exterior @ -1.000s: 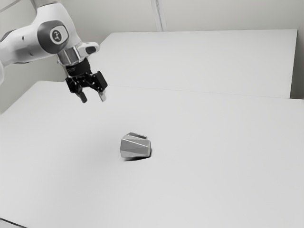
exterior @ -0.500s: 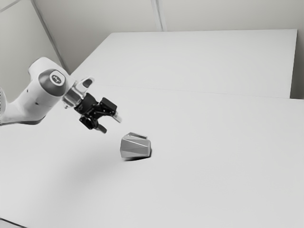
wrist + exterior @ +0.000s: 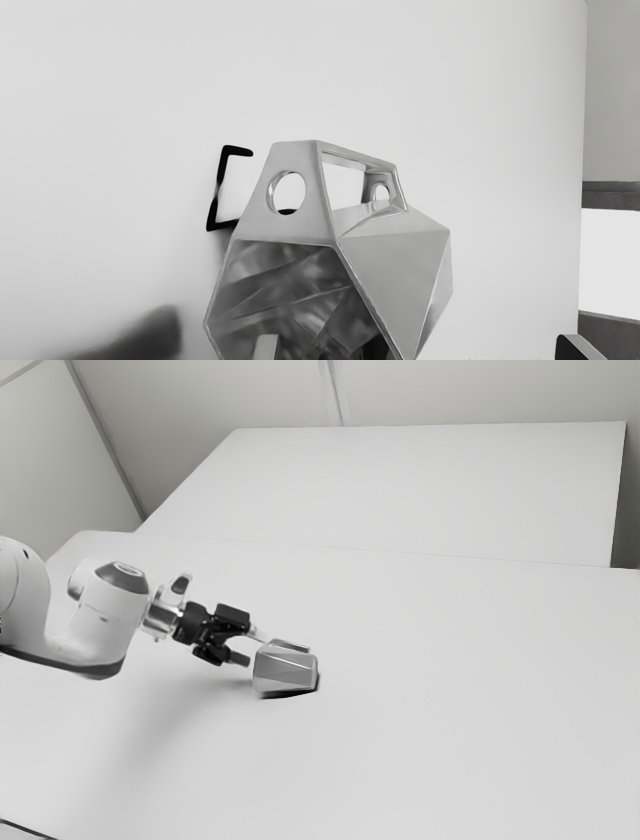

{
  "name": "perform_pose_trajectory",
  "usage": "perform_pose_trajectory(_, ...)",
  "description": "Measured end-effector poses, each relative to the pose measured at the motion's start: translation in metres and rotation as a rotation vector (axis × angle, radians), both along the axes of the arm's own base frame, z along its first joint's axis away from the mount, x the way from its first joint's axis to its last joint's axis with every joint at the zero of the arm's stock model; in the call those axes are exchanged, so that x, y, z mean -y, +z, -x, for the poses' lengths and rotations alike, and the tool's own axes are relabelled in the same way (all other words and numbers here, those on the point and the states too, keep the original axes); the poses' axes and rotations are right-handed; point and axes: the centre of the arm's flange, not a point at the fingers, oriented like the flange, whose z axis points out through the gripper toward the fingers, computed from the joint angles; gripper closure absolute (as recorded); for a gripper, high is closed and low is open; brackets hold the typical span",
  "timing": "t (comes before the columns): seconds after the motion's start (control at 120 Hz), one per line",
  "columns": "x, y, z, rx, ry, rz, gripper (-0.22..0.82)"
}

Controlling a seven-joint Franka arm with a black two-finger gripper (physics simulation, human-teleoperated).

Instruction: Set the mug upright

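Observation:
The black gripper (image 3: 254, 647) is low over the table, right beside the mug (image 3: 287, 668) on the exterior view's left. That mug is silver and faceted, and lies on its side with its handle (image 3: 290, 646) toward the exterior view's top. In the wrist view the open mouth of the mug (image 3: 392, 270) faces my gripper (image 3: 417, 347), which is open. One fingertip (image 3: 266, 347) overlaps the mouth; whether it is inside cannot be told. The other fingertip (image 3: 567, 347) stands outside the mug's wall, apart from it.
The white table (image 3: 450, 710) extends around the mug. Behind it is a large white panel (image 3: 420, 490), toward the exterior view's top. A dark cable-like line (image 3: 28, 829) crosses the exterior view's lower left corner. Shadows of the mug and hand fall on the table.
My hand has come down and toward the exterior view's right, reaching the mug's mouth side, and has tilted closer to level. The mug has stayed where it was.

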Motion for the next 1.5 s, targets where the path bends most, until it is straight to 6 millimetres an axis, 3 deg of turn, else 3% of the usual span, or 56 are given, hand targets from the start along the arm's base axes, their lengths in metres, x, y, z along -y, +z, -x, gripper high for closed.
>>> perform_pose_trajectory(0.317,0.018,-0.023,0.006,0.108,-0.097,0.172,0.01)
perform_pose_trajectory(0.475,0.022,-0.027,0.006,0.160,-0.125,0.205,0.41)
perform_pose_trajectory(0.575,0.023,-0.027,0.006,0.193,-0.142,0.212,0.58)
perform_pose_trajectory(0.717,0.024,-0.024,0.004,0.237,-0.153,0.217,0.69)
perform_pose_trajectory(0.933,0.016,-0.013,0.004,0.306,-0.139,0.265,0.76)
perform_pose_trajectory(1.1,0.020,0.036,0.001,0.375,-0.232,0.182,0.77)
perform_pose_trajectory(1.283,0.009,0.107,-0.020,0.329,-0.521,-0.208,0.78)
perform_pose_trajectory(1.417,0.000,0.136,-0.033,0.219,-0.655,-0.509,0.78)
perform_pose_trajectory(1.5,-0.003,0.140,-0.037,0.153,-0.678,-0.641,0.78)
